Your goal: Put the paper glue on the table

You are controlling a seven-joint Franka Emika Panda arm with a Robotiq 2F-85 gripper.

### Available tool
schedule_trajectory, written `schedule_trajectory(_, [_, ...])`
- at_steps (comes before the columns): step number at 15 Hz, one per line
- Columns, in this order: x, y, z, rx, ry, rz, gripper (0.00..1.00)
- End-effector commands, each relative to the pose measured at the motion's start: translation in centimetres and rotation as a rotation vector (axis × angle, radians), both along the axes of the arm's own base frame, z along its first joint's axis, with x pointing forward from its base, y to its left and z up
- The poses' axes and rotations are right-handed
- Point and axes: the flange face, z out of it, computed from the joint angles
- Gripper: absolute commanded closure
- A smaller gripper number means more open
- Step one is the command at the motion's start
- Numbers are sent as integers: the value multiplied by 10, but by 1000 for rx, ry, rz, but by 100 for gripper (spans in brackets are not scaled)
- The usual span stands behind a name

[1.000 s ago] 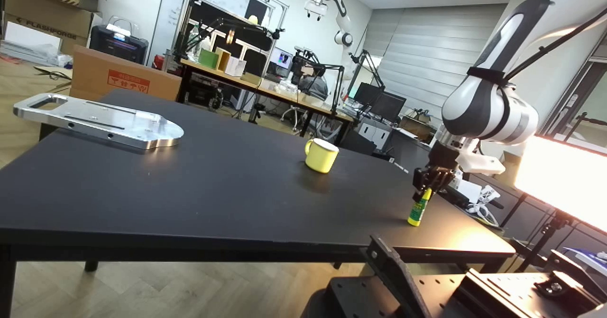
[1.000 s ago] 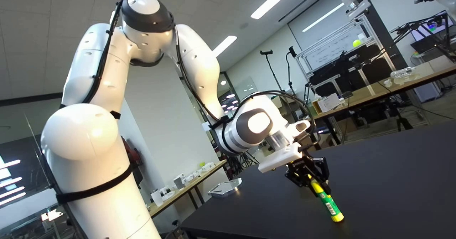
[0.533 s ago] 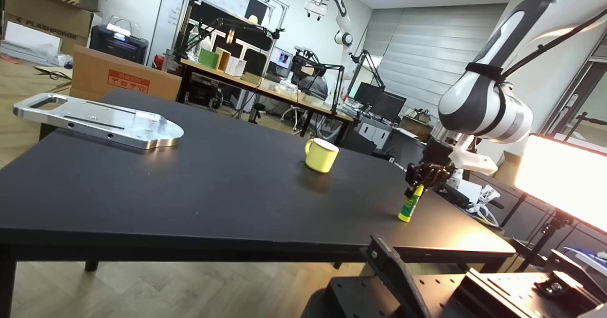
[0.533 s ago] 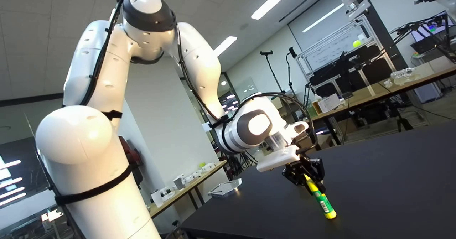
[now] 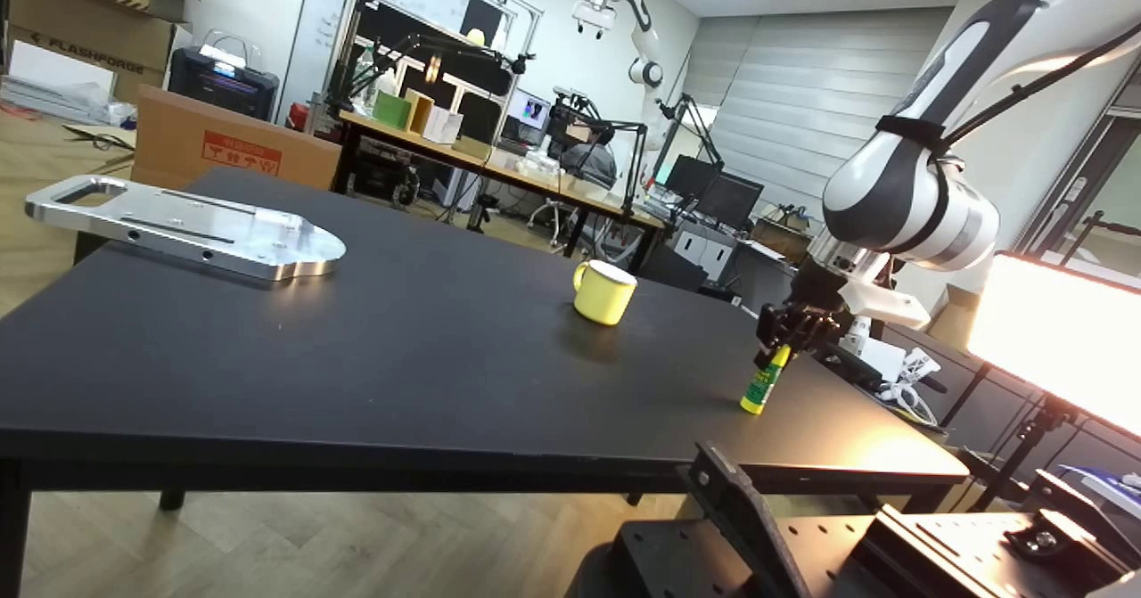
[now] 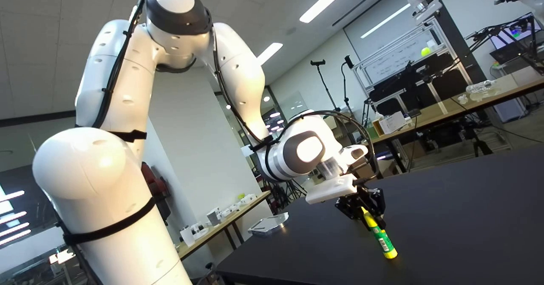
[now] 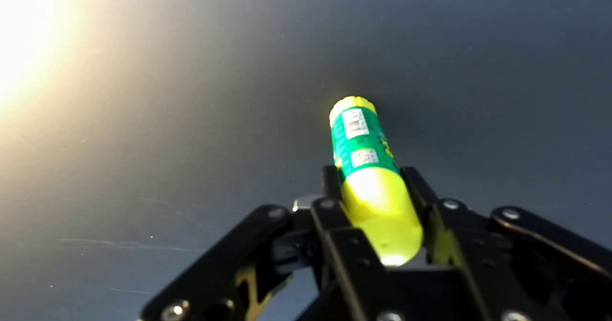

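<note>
Paper glue (image 6: 379, 234), one green-and-yellow cylindrical stick, is tilted, lower end at or just above one black table (image 5: 401, 357); contact cannot be confirmed. One yellow handled mug (image 5: 605, 294) and one silver metal plate (image 5: 192, 225) are well apart from it. The near white-and-grey robot arm (image 6: 238, 72) arches high, wrist bent downward. Its black two-fingered gripper (image 7: 372, 180) is drawn in to the stick's width, gripping its yellow upper part.

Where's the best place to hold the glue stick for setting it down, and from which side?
I'd hold the smooth yellow cap, from above with the fingers on either side, as the hand has it: the glue stick is cap up, leaving its ridged base free to meet the table.
</note>
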Motion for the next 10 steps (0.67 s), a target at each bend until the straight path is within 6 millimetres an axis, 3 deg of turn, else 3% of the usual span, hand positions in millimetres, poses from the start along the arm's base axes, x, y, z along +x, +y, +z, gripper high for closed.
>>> schedule_trajectory(1, [0,0,-11,9,2,-27,41])
schedule_trajectory(2, [0,0,-11,11,-1,-20,40])
schedule_trajectory(5, [-2,0,-16,4,0,-8,19])
schedule_trajectory(6, [-11,-12,-8,-12,43,15,13])
schedule_trajectory(8, [0,-5,-3,-32,53,26,1])
schedule_trajectory(9, [8,1,-1,-38,57,30,0])
schedule_trajectory(10, [-8,-21,10,-29,24,24,0])
